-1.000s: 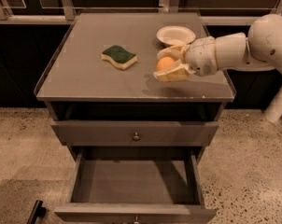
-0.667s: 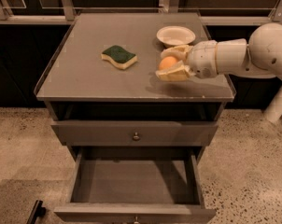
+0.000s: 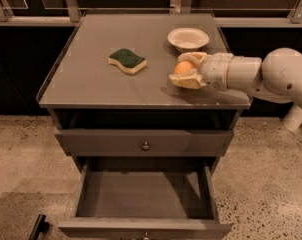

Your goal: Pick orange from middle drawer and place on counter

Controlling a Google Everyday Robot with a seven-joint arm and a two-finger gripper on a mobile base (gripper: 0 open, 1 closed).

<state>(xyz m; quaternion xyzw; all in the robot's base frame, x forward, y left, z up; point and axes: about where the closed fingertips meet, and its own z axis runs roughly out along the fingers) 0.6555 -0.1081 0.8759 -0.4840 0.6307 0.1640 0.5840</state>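
Speckled floor (image 3: 21, 149) surrounds the grey cabinet; its matte counter (image 3: 91, 84) carries a sponge (image 3: 127, 60) and a bowl (image 3: 188, 38). Just beside the bowl, the gripper (image 3: 183, 70) extends in from the right, jaws clamped on the orange (image 3: 184, 66), seemingly just above the counter. Below, the middle drawer (image 3: 141, 194) stands open

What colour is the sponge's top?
Dark green sponge top, camera view. Pincer grips the orange near the bowl.

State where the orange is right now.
In the camera view, the orange is held in the gripper over the right side of the counter, in front of the bowl and right of the sponge.
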